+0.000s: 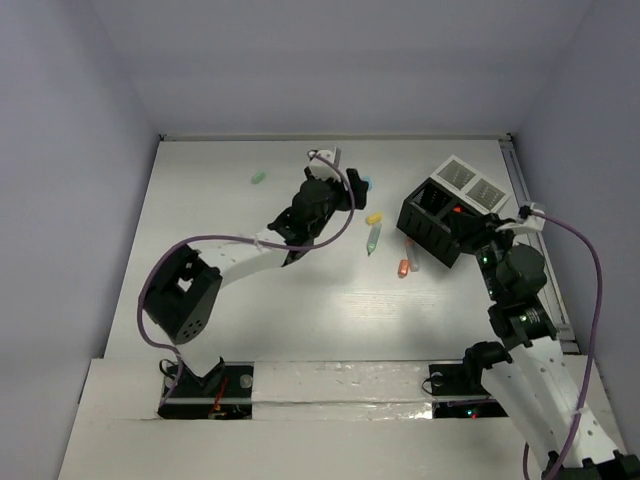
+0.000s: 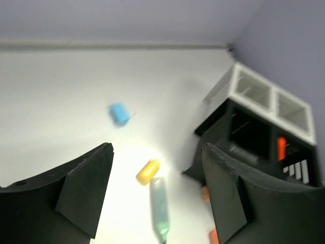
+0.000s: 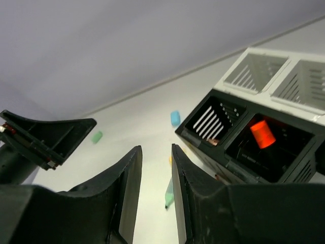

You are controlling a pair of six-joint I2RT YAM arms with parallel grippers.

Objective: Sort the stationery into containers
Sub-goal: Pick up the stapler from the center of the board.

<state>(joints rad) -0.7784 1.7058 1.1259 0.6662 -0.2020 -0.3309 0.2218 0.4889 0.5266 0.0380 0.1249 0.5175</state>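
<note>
My left gripper (image 1: 342, 192) (image 2: 157, 150) hangs wide open and empty above a yellow block (image 1: 374, 217) (image 2: 148, 171) and a green marker (image 1: 373, 238) (image 2: 159, 206). A blue block (image 1: 367, 184) (image 2: 119, 113) lies farther back, and a mint block (image 1: 258, 177) (image 3: 96, 136) lies far left. The black box (image 1: 425, 235) (image 2: 223, 152) (image 3: 195, 134) holds an orange marker (image 2: 281, 148) (image 3: 262, 133); the white tray (image 1: 470, 180) (image 2: 274, 86) (image 3: 278, 76) adjoins it. My right gripper (image 1: 478, 235) (image 3: 156, 150) hovers beside the box, its fingers a narrow gap apart with nothing between them.
A short orange block and a grey marker with an orange end lie on the table against the box's near-left side. The back wall and right wall stand close behind the tray. The left arm's dark wrist (image 3: 45, 137) shows at the left of the right wrist view.
</note>
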